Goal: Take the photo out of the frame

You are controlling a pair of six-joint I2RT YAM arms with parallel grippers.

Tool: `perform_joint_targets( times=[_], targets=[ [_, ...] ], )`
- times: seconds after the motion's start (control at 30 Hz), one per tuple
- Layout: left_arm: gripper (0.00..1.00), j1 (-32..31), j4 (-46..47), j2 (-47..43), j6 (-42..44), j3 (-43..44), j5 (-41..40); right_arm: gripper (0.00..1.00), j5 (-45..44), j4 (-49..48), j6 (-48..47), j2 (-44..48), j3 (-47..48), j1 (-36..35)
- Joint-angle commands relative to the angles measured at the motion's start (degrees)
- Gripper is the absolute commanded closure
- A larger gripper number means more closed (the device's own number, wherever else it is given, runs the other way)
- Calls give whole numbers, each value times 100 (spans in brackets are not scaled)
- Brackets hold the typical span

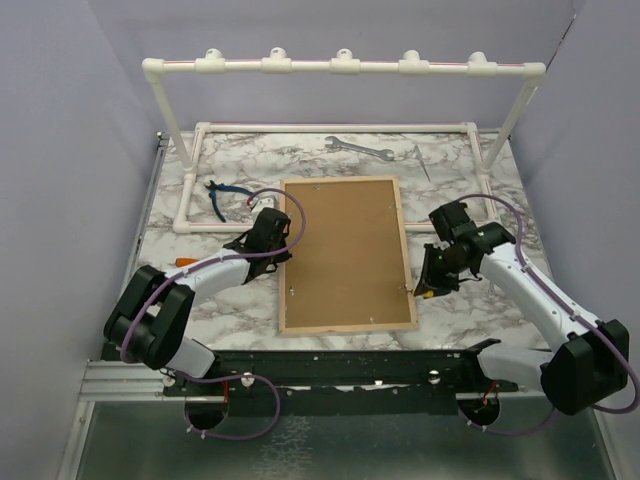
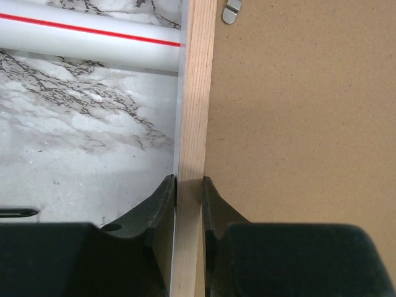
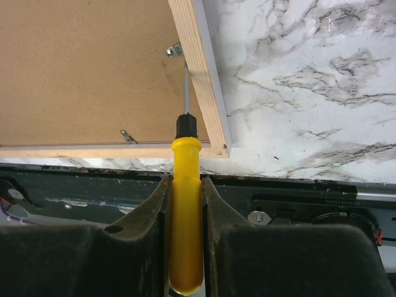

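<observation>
Starting at the near edge: the right jaws are clamped on the yellow handle of a screwdriver (image 3: 185, 210), shaft pointing away. Its tip sits right at a small metal clip (image 3: 175, 51) tucked against the inside of the right rim of the frame (image 3: 199, 80), close to the near-right corner. Over on the other side, the left jaws pinch the left wood rim, one finger outside over the desk (image 2: 93, 154), the other inside over the backing board (image 2: 297, 124). So that's a brace on one side and a tool on the other.

The frame lies flat and face down on the desk, brown board up. The photo is out of sight, presumably sandwiched under that board, so nothing comes out until the clips are turned.

The step in hand looks like swinging this clip clear of the board. To do it well, set the tip low against the clip's side and push in a short sideways arc. Pushing downward risks the tip skating off and gouging the board. The left hold needs to be firm so the frame doesn't slide under the push.

More work waits: a near-rim clip (image 3: 125, 134) and a left-rim clip (image 2: 232, 9). Left of the frame lie pliers (image 1: 222, 197), beyond it a wrench (image 1: 358, 148) and, at the very back, the white pipe rack (image 1: 340, 66).
</observation>
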State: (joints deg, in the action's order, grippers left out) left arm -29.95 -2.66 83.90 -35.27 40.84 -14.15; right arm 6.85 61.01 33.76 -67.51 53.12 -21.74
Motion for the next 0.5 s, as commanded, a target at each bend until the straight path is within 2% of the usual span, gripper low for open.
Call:
perform_joint_targets(
  times=[0.0, 0.3, 0.47],
  targets=[
    [100, 60, -42, -60, 138, 50, 87, 100, -406, -152, -133, -200, 213, 20],
    [100, 47, -42, -40, 371, 60, 140, 99, -790, -208, -201, -592, 610, 20],
    [100, 47, -51, -40, 424, 97, 231, 100, -722, -358, -255, -816, 694, 20]
  ],
)
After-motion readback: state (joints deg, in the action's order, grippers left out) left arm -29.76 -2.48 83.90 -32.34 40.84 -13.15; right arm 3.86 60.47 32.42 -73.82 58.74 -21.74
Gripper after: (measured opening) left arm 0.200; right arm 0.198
